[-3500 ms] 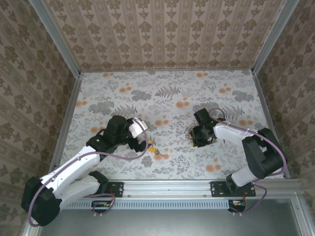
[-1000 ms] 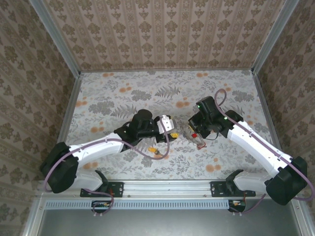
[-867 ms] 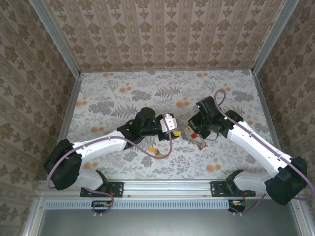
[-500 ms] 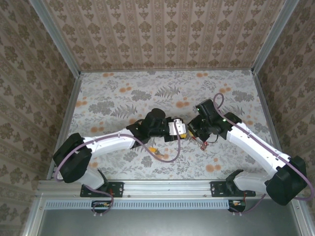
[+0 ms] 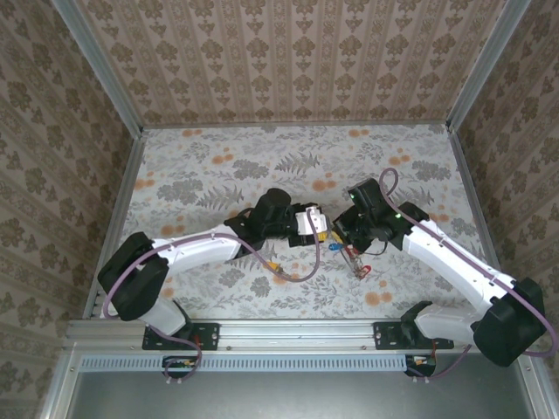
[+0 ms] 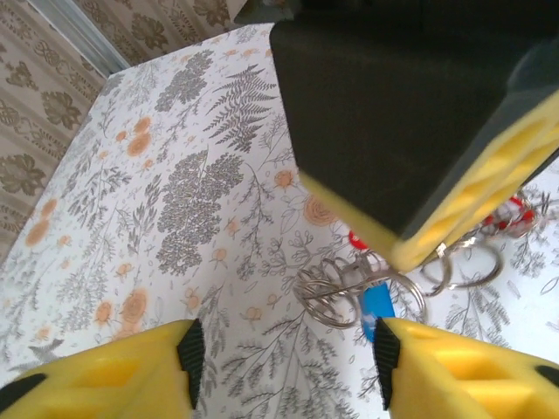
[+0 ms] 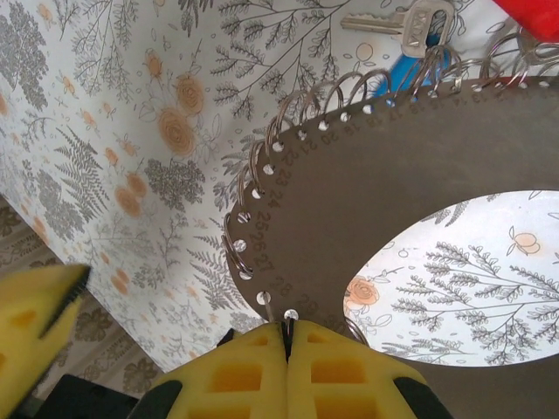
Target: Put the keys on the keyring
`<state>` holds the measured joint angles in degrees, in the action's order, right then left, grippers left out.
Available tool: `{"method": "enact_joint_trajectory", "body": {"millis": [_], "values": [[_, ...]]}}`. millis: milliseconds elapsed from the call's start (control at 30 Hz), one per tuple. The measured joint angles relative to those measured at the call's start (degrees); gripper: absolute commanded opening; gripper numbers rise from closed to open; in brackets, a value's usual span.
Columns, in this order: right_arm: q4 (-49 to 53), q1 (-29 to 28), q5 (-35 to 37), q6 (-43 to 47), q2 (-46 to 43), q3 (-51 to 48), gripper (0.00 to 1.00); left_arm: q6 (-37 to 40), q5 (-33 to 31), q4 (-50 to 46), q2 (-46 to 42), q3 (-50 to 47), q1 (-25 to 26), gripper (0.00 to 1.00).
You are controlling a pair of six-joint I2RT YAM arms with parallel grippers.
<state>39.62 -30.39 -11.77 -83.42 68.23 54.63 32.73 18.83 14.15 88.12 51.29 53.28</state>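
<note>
My right gripper [image 7: 286, 336] is shut on the edge of the keyring [image 7: 367, 183], a flat grey oval loop with numbered holes and several small split rings. A blue-headed key [image 7: 419, 72] and a silver key [image 7: 397, 22] hang at its far end, beside a red head [image 7: 533, 13]. My left gripper [image 6: 284, 362] is open well above the table, its yellow fingers [image 6: 105, 375] straddling the split rings [image 6: 349, 288] and the blue key [image 6: 377, 307]. From above, the left gripper [image 5: 319, 232] nearly meets the right gripper [image 5: 348, 246]. A yellow-headed key [image 5: 272, 264] lies on the table.
The floral table [image 5: 288, 166] is walled by patterned panels with metal rails [image 5: 113, 236] at the sides. The left arm [image 5: 201, 249] stretches across the front middle. The right gripper's black body [image 6: 402, 96] looms close above the left gripper.
The left gripper has swung right from the yellow-headed key to the right gripper. The right gripper, holding the keyring, moved up.
</note>
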Motion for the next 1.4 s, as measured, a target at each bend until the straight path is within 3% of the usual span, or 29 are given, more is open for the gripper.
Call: {"method": "enact_joint_trajectory", "body": {"millis": [500,733,900,1000,1200,1400], "values": [[-0.8,0.0,-1.4,-1.7,-1.9,-1.7,0.0,-1.1,7.6,-1.3,0.0,-0.2,-0.5,0.63],[-1.7,0.0,-2.0,-2.9,-2.2,-1.9,0.0,-5.0,9.9,-0.1,0.0,-1.4,-0.1,0.81],[-2.5,0.0,-2.4,-4.0,-2.8,-2.2,0.0,-6.3,7.3,0.7,0.0,-1.8,1.4,0.82],[-2.6,0.0,-2.5,-4.2,-3.4,-2.6,0.0,-6.6,2.9,2.0,0.0,-2.5,1.9,0.8],[-2.8,0.0,-2.5,-4.5,-4.3,-3.0,0.0,-6.8,-3.4,2.4,0.0,-2.7,1.4,0.6],[-3.2,0.0,-2.7,-5.3,-4.5,-3.7,0.0,-7.8,-4.8,3.3,-0.1,-2.9,0.6,0.6]]}}
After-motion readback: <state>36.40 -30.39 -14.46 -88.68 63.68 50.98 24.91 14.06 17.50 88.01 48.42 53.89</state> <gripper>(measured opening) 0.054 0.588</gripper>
